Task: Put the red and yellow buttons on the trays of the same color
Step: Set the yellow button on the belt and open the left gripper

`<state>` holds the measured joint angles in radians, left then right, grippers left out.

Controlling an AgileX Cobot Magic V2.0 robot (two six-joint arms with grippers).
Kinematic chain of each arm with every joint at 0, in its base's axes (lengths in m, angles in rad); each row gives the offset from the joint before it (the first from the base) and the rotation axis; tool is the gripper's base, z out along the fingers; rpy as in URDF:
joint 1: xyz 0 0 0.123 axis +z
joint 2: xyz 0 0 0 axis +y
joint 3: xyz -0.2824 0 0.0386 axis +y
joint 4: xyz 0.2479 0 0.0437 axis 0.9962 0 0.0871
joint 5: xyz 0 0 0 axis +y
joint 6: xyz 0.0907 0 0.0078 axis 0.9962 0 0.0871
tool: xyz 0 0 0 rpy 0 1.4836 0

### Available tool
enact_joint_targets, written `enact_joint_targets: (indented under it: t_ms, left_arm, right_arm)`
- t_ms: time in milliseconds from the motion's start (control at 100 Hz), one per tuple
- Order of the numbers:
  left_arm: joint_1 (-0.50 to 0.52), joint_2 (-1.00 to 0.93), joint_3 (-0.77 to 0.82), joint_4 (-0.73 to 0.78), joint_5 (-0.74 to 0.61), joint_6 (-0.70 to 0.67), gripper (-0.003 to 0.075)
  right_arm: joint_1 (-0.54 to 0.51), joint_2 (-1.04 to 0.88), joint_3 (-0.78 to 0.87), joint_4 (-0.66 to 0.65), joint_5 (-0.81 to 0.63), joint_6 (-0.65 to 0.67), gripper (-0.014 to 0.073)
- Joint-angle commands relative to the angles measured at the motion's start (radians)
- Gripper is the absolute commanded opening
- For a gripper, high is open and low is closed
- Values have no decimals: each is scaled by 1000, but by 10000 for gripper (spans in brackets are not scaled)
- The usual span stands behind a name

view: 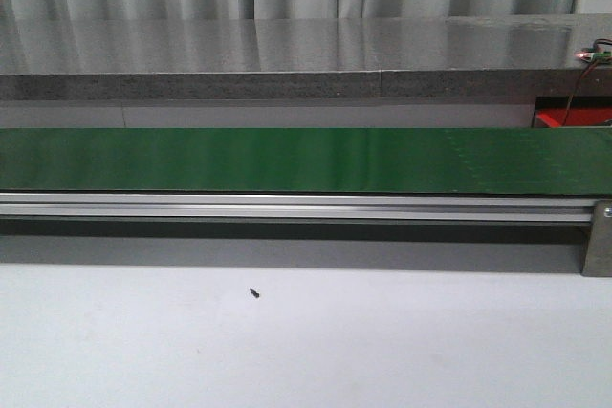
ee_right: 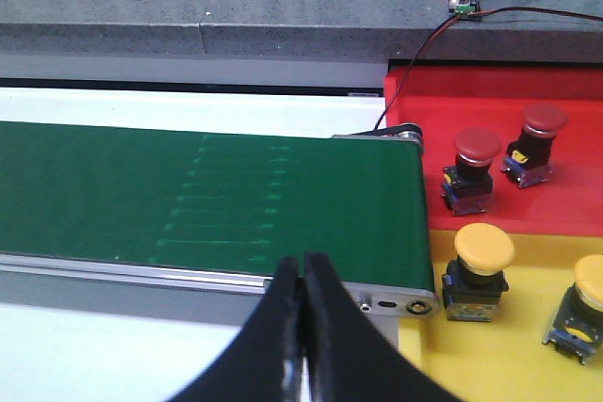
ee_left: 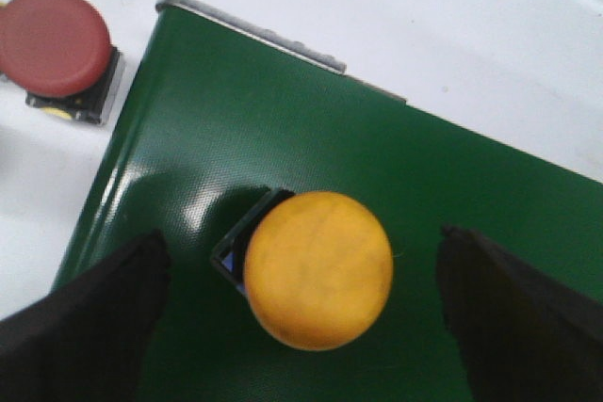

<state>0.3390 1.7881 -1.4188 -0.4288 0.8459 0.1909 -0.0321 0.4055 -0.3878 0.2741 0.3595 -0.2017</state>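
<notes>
In the left wrist view a yellow button point(ee_left: 318, 268) stands on the green belt point(ee_left: 283, 129), between the wide-open black fingers of my left gripper point(ee_left: 303, 322), untouched. A red button point(ee_left: 55, 42) sits on the white surface beside the belt's end. In the right wrist view my right gripper point(ee_right: 303, 275) is shut and empty, above the belt's near rail. Two red buttons point(ee_right: 477, 150) point(ee_right: 545, 124) stand on the red tray point(ee_right: 490, 91). Two yellow buttons point(ee_right: 483, 249) point(ee_right: 590, 281) stand on the yellow tray point(ee_right: 509, 355). Neither gripper shows in the front view.
The green conveyor belt point(view: 306, 160) runs across the front view with a metal rail point(view: 287, 207) along its near side. A grey stone counter point(view: 287, 54) lies behind. A small dark speck point(view: 254, 292) lies on the white table. Wires point(ee_right: 443, 25) run to a small board point(ee_right: 466, 7).
</notes>
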Motion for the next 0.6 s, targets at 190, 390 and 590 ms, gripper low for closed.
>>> enact_joint_targets:
  t_ms: [190,390,590]
  left_arm:
    - [-4,-152,-30,-12,-52,36,568]
    - [3,-164,-30,110,-33,38,564]
    - [54,-164,-30,104,-29,71,564]
  right_arm:
    - [1,2,-25,-1,-72,-7,-123]
    - [1,2,-25,-1,-72,-7,-123]
    - [1,2,-25,-1,-72,-7,-123]
